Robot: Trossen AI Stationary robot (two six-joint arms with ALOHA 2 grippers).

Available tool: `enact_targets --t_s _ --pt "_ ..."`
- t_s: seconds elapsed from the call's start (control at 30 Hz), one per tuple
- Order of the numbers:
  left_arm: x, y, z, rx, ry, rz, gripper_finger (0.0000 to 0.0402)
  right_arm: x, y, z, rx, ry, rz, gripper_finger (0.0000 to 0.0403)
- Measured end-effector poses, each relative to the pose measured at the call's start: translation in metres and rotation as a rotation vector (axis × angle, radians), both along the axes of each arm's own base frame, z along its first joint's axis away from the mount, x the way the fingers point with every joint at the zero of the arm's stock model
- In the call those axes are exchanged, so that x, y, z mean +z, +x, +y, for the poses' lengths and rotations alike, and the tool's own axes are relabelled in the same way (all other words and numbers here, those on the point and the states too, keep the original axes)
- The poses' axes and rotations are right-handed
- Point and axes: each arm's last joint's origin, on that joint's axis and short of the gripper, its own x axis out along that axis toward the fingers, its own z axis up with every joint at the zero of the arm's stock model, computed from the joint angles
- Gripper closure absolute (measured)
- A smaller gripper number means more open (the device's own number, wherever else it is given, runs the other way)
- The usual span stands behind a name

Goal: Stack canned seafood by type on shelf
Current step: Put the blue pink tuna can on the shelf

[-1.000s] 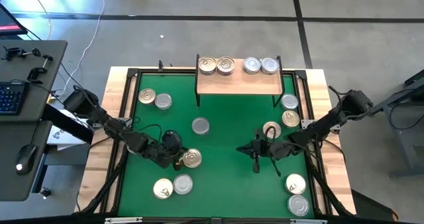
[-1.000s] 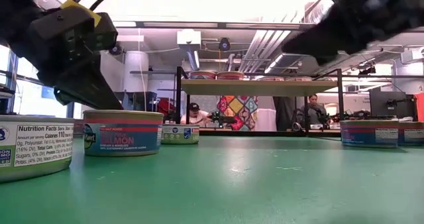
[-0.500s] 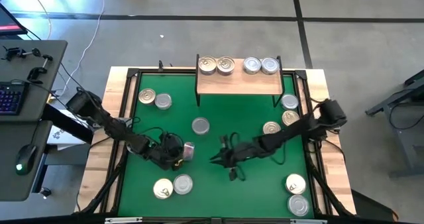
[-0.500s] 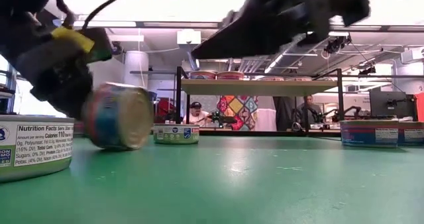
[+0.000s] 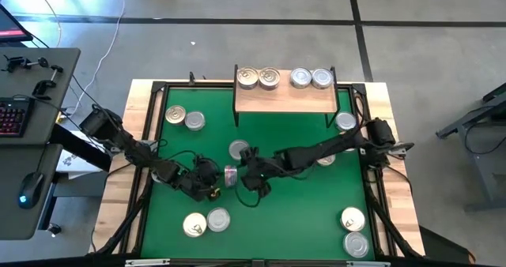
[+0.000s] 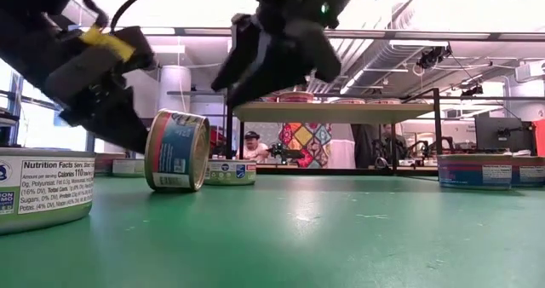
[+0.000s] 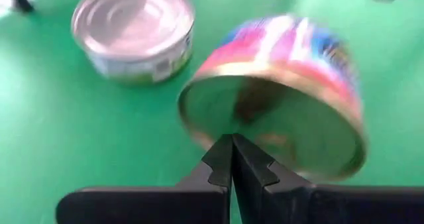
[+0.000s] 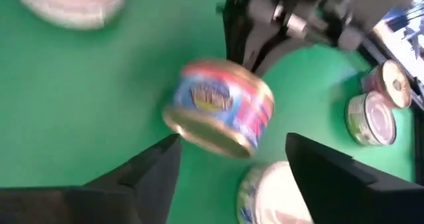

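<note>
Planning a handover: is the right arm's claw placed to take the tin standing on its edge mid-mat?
Probably yes: the right claw is open beside the tipped, pink-labelled round metal tin, nothing between; the shut left claw sits behind it.

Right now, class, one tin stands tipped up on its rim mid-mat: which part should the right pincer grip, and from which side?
Probably the curved labelled wall of the tipped tin, pads across its width, coming down from the right arm's side. The open right pincer lines up either side of it there; the shut left pincer sits against the golden face.
</note>
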Motion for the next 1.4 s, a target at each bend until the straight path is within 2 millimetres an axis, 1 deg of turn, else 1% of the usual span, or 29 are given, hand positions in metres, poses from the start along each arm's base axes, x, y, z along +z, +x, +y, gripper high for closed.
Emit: enact_targets --t_s 0.1,0.2,0.33,0.43,0.5,0.63,0.8,0.9,0.97,1.07,1.13,1.27,1.4 --pt "0.002 0.007 0.005 -0.011 0.029 -0.025 0.0401 -0.010 0.003 -0.009 0.027 -0.055 0.048 0.0115" --pt "0.005 0.014 0.012 -0.020 0.062 -0.047 0.0401 -0.017 0.006 -0.014 0.047 -0.086 0.066 0.0112" --pt "0.005 0.025 0.020 -0.052 0.086 -0.070 0.0401 -0.017 0.007 -0.014 0.049 -0.085 0.053 0.0111" --pt "0.003 0.033 0.024 -0.093 0.081 -0.091 0.0401 -0.016 0.009 -0.013 0.022 -0.050 0.026 0.0111" --pt "0.000 0.037 0.026 -0.115 0.080 -0.098 0.0401 -0.015 0.010 -0.013 0.019 0.006 0.019 0.0111" --pt "-0.007 0.042 0.028 -0.138 0.071 -0.104 0.0401 -0.021 0.010 -0.016 0.033 0.119 0.056 0.0111" --pt "-0.008 0.043 0.029 -0.139 0.069 -0.102 0.0401 -0.023 0.010 -0.017 0.041 0.130 0.068 0.0112" --pt "-0.003 0.040 0.028 -0.143 0.071 -0.093 0.0401 -0.023 0.010 -0.017 0.042 0.131 0.068 0.0128" --pt "0.001 0.036 0.026 -0.153 0.072 -0.078 0.0401 -0.024 0.010 -0.017 0.049 0.134 0.075 0.0153" --pt "0.008 0.028 0.023 -0.163 0.074 -0.047 0.0401 -0.025 0.009 -0.017 0.060 0.127 0.089 0.0200" --pt "0.014 0.021 0.022 -0.142 0.075 -0.036 0.0401 -0.025 0.009 -0.017 0.061 0.126 0.089 0.0219" --pt "0.023 0.005 0.019 -0.088 0.092 -0.002 0.0401 -0.025 0.009 -0.017 0.059 0.128 0.089 0.0219" --pt "0.027 -0.009 0.016 -0.023 0.113 0.015 0.0401 -0.022 0.007 -0.015 0.003 0.182 0.091 0.0219"
